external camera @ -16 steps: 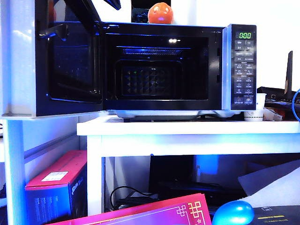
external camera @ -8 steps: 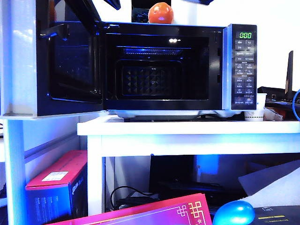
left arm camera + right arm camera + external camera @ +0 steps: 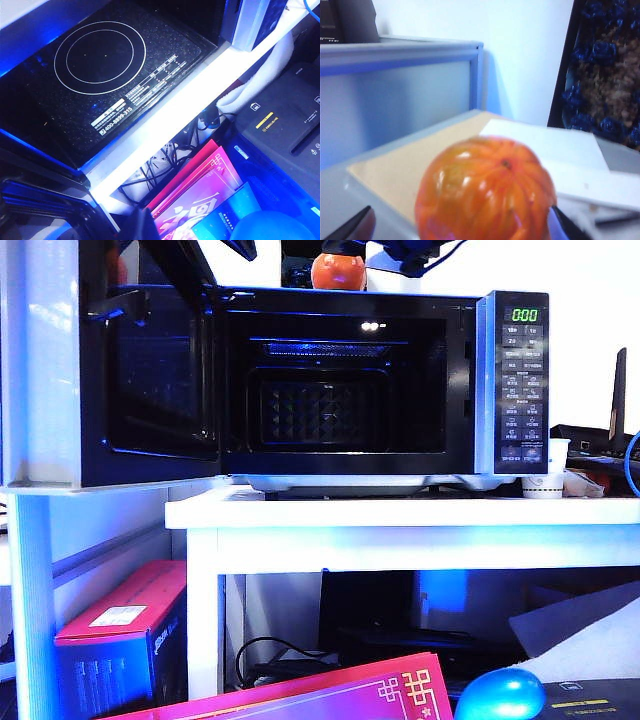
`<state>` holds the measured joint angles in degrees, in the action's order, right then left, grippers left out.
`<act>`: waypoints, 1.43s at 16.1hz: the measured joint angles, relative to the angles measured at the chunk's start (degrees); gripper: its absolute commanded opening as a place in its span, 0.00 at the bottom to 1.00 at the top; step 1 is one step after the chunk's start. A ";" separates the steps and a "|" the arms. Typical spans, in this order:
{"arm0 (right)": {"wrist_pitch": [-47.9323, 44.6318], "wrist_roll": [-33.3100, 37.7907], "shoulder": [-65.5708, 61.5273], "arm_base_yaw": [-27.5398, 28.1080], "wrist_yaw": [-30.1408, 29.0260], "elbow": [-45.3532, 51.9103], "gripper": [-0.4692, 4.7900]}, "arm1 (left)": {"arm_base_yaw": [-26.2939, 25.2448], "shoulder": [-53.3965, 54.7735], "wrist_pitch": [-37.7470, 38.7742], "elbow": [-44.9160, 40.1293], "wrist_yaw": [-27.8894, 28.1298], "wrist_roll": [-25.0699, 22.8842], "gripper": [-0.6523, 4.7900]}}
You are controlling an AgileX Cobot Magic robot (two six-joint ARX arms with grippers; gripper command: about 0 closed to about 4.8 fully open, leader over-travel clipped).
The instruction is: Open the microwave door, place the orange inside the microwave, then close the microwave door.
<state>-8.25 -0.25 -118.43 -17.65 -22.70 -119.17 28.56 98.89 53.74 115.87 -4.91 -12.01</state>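
the door (image 3: 150, 370) stands swung wide to the left of the exterior view, and the cavity (image 3: 330, 380) is dark, empty and unobstructed. step one reads as done. the orange (image 3: 338, 270) sits on top of the microwave (image 3: 520, 380), near the middle of the roof, not yet lifted.

the right gripper (image 3: 410, 252) shows at the top edge of the exterior view, just beside the orange on its right. in the right wrist view the orange (image 3: 485, 190) fills the lower centre of the frame, with one dark fingertip (image 3: 350, 227) on one side of it and the other showing at its far side. the jaws are spread wide and straddle the fruit; you cannot confirm contact on either side.

the left gripper is not clearly seen. its wrist view looks down on a black hob (image 3: 100, 60), a white shelf edge (image 3: 190, 110) and clutter below, so you cannot tell how its jaws stand.

the step in hand is the grasp. recommendations:
- centre the orange between the fingers before you close; it is round and glossy and will likely roll off an uneven pinch.
- close at its widest girth, not near the top.
- squeeze gently; the skin looks slick.
- lift straight up before travelling, since the roof edge is near.
- plan the descent in front of the opening, clear of the open door.
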 measured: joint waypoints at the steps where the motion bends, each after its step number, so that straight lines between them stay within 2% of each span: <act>1: -0.02 -0.09 -0.46 -0.22 0.52 -0.92 1.00 | -0.02 0.00 -0.09 0.00 0.00 0.00 0.11; 9: -0.85 -2.82 -0.92 -0.22 2.73 -2.84 1.00 | -0.02 0.00 -0.33 0.00 0.00 0.00 0.11; 14: 2.51 -3.17 -5.20 -0.87 1.99 -10.95 1.00 | -0.04 0.00 -0.37 -0.02 0.02 0.02 0.11; 23: 5.68 -5.88 -7.87 -2.84 5.09 -11.61 1.00 | -0.07 0.02 -0.37 0.00 0.02 0.02 0.11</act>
<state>-2.57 -6.13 -126.30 -20.49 -17.61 -130.78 28.49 98.91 53.36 115.87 -4.89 -11.99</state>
